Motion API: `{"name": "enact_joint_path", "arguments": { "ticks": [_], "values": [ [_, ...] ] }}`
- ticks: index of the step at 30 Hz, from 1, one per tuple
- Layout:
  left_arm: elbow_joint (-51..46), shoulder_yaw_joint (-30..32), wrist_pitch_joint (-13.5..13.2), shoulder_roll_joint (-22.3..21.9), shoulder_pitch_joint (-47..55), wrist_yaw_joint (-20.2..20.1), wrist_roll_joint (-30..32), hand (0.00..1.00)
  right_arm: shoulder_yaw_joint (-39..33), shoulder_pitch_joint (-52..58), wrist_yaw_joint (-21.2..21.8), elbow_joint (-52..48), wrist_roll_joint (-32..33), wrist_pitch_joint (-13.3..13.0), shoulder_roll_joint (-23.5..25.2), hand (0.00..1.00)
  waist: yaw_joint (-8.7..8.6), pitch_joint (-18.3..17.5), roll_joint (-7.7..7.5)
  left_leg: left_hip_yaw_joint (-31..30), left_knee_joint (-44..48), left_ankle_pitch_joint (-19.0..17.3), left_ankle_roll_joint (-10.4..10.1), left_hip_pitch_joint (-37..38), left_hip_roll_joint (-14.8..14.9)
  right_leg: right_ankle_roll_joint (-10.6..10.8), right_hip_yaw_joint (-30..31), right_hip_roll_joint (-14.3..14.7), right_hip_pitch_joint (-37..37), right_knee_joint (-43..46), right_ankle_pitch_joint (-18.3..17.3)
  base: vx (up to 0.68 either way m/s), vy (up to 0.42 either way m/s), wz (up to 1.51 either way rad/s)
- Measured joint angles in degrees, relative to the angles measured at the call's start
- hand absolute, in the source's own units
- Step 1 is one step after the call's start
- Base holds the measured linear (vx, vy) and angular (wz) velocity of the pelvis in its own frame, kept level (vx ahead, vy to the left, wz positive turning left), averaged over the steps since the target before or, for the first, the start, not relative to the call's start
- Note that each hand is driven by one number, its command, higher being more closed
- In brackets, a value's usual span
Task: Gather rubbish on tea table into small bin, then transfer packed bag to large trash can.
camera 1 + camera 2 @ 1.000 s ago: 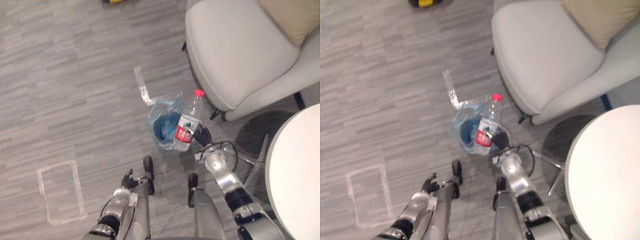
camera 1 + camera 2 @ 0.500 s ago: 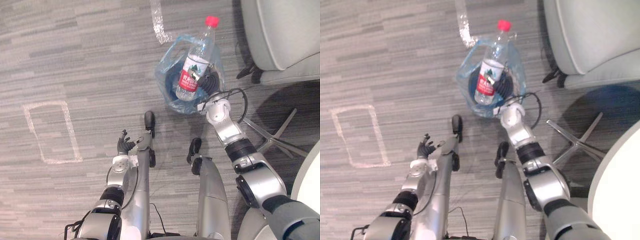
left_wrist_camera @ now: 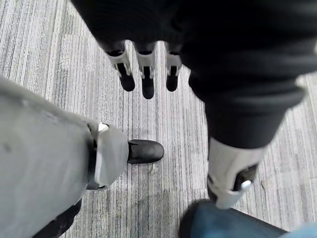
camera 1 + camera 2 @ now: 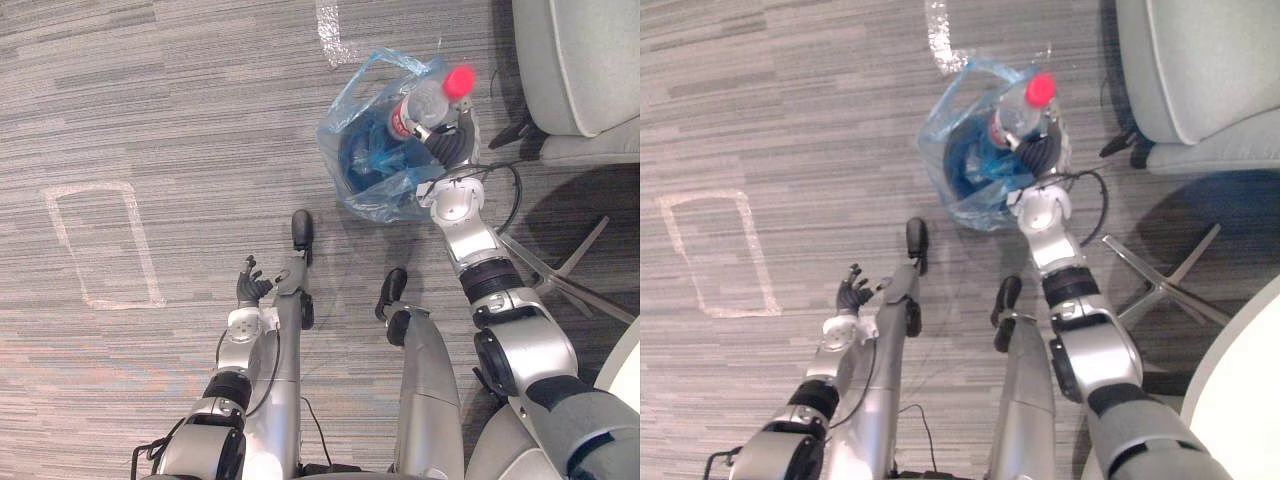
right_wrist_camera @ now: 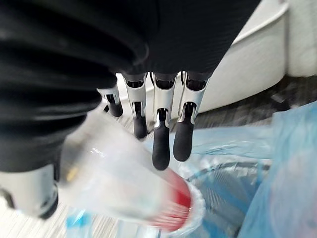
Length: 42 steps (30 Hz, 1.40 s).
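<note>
The plastic bottle (image 4: 420, 104) is at the small bin (image 4: 352, 118), the one on the floor lined with a blue bag, and that is the relation I am steering by. Its base points down into the mouth of the bin. Its red cap (image 4: 460, 80) tips up and out to my right, toward the grey chair (image 4: 580, 60), so the long axis runs at a slant across the rim rather than straight down. My right robot hand (image 4: 447, 145) sits against the bottle on the side of the bin nearest the chair. In its wrist view the fingers (image 5: 161, 144) reach out almost straight, with the bottle lying between them and the thumb, so I judge the hold to be loose, not a clamp. The bottle's lower end looks already inside the bag, though I cannot see how deep it goes. My left robot hand (image 4: 250, 285) hangs low and well apart from the bin, fingers relaxed, so the right arm is the one placed for this. I reckon the next move needs the bottle to drop base-first along that slant and clear the bag's edge.
</note>
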Motion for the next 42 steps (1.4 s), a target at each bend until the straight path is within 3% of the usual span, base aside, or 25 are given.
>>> {"name": "enact_joint_path", "arguments": {
  "ticks": [9, 16, 27, 34, 35, 42],
  "values": [
    [-0.1, -1.9, 0.0, -0.6, 0.0, 0.1, 0.2, 0.00, 2.5, 4.6, -1.9, -5.1, -9.3, 0.4, -0.4, 0.00, -0.26, -0.1, -0.03, 0.3, -0.1, 0.2, 0.1, 0.8, 0.0, -0.2, 0.3, -0.1, 0.3, 0.3, -0.3, 0.00, -0.024, 0.01],
    [0.5, -2.4, -0.1, -0.4, 0.0, 0.0, 1.2, 0.00, 9.3, 5.4, -1.2, -5.7, -17.6, 0.5, -1.8, 0.00, -0.34, -0.2, -0.08, 0.3, -0.9, 0.4, 0.1, 1.0, 0.0, -0.2, 0.1, -0.1, 0.5, 0.0, -0.3, 0.01, -0.022, 0.01],
    [2.6, -3.9, -1.1, 0.9, -0.7, 0.5, 0.6, 0.00, 11.3, -1.7, 0.8, 9.0, -17.9, 2.6, -2.6, 0.00, -0.33, -0.2, -0.12, -0.7, -2.3, 1.4, -0.6, -1.8, -0.2, -0.3, -1.2, -0.3, -2.4, 0.4, -0.4, 0.01, -0.035, 0.03],
    [2.3, -4.0, -1.3, 1.0, -2.7, 1.0, -0.3, 0.00, 10.2, -3.6, 3.5, 16.9, -17.7, 3.7, -2.4, 0.00, -0.14, -0.2, -0.11, -2.2, -1.9, 2.1, -0.7, -5.6, -1.9, -0.6, -2.5, -2.2, -6.4, 4.0, -2.3, 0.01, -0.027, 0.18],
    [1.8, -4.0, -1.3, 1.0, -2.7, 1.0, -0.8, 0.00, 10.2, -3.6, 3.9, 17.6, -17.7, 3.8, -2.3, 1.00, -0.08, -0.2, -0.11, -2.4, -1.7, 2.0, -0.7, -6.3, -2.0, -0.7, -2.5, -2.3, -7.0, 4.5, -2.5, 0.00, -0.017, 0.15],
    [0.0, -3.9, -1.3, 1.5, -3.4, 1.0, -1.1, 0.00, 8.5, -3.2, 5.6, 20.4, -17.4, 3.7, 1.3, 1.00, 0.11, -0.2, -0.10, -2.6, 0.1, 1.8, -0.8, -9.3, -2.2, -0.9, -2.8, -2.6, -9.6, 6.4, -3.2, 0.00, -0.005, 0.03]
  ]
}}
